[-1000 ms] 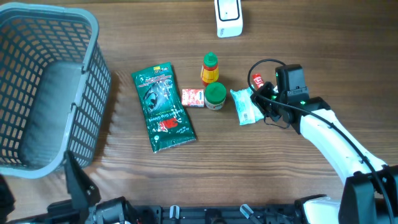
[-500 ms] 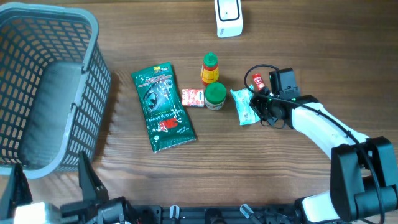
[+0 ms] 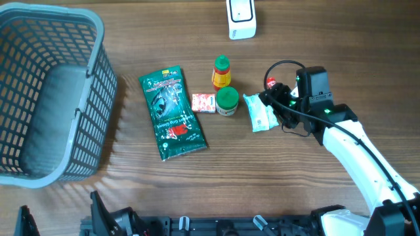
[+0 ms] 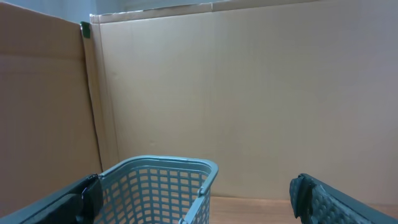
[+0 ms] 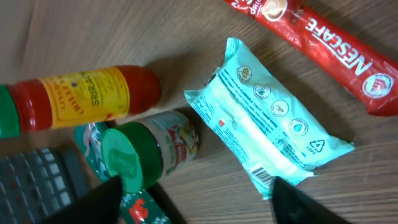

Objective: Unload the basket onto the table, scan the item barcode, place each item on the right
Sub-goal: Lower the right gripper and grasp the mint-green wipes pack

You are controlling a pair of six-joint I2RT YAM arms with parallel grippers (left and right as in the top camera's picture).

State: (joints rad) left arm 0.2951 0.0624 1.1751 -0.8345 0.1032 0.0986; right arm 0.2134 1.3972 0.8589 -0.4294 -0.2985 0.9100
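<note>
A pale blue wrapped pack (image 3: 260,113) lies flat on the wooden table, just left of my right gripper (image 3: 275,103). In the right wrist view the pack (image 5: 267,124) shows a printed barcode at its near end, and my right gripper (image 5: 196,208) stands open above the table with nothing between its fingers. The white scanner (image 3: 241,16) stands at the table's far edge. My left gripper (image 4: 196,208) is open and empty, raised and facing the basket (image 4: 155,165).
A red Nescafe stick (image 5: 323,43) lies beside the pack. A sriracha bottle (image 3: 222,72), a green-lidded jar (image 3: 227,101), a small red box (image 3: 203,102) and a green packet (image 3: 172,113) lie in the middle. A grey basket (image 3: 98,39) fills the left.
My right gripper's jaws have opened wide next to the pale blue pack, and that arm has shifted slightly right. The pack has stayed where it was. The left arm has sunk lower at the front edge.
</note>
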